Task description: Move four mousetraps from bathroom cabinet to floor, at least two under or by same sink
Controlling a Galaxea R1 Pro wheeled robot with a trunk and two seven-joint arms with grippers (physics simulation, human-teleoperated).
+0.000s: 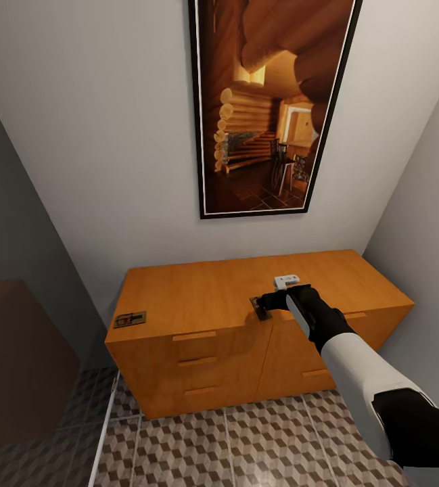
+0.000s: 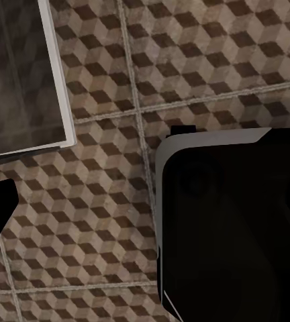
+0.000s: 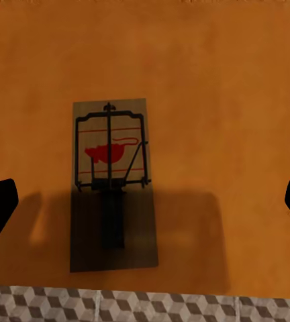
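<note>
Right gripper (image 1: 265, 306) hangs jaws spread over the flat brown wooden mousetrap (image 3: 111, 182) near the orange-brown wooden cabinet's (image 1: 199, 297) front edge, so a sloppy pinch could easily nudge it off onto the cube-patterned floor tiles (image 1: 246, 439).

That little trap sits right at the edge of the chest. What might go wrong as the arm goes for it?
1. The mousetrap lies flat near the cabinet front edge; the open right gripper might nudge it off onto the bathroom floor.
2. Flat board, so the fingers may slip.
3. The second mousetrap waits at the far corner, a longer reach.

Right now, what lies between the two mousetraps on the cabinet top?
Bare orange cabinet top in the head view: nothing between the left mousetrap and the mousetrap under the right gripper.
</note>
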